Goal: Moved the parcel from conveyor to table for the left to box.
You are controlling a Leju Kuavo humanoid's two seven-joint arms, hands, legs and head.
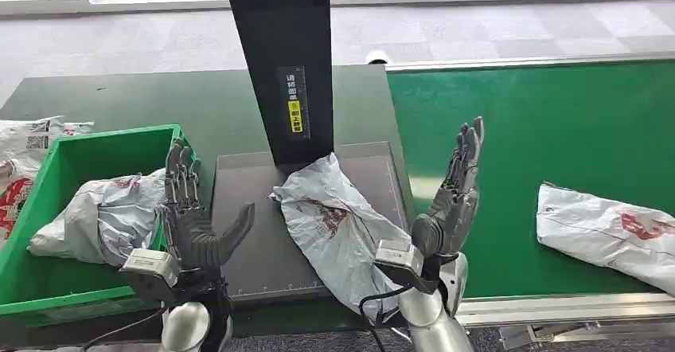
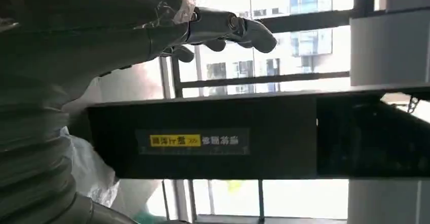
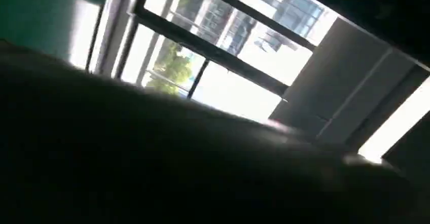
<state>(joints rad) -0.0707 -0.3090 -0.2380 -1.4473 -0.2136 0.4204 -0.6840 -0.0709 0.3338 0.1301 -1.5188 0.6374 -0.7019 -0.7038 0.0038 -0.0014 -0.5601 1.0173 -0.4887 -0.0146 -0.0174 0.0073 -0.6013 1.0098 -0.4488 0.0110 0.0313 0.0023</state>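
Observation:
A grey plastic parcel (image 1: 338, 224) lies on the dark scale plate (image 1: 247, 232) between my two hands, under the black post (image 1: 282, 57). My left hand (image 1: 195, 217) is raised just left of the plate with fingers spread and nothing in it; its fingers (image 2: 228, 26) stretch out above the black post in the left wrist view. My right hand (image 1: 454, 193) stands upright just right of the parcel, fingers straight and apart, holding nothing. Another grey parcel (image 1: 613, 228) lies on the green conveyor (image 1: 541, 129) to the right.
A green box (image 1: 32, 280) at the left holds a grey parcel (image 1: 103, 213). More bagged parcels (image 1: 24, 153) lie beyond the box's left side. The dark table (image 1: 159, 97) reaches back to a grey carpeted floor.

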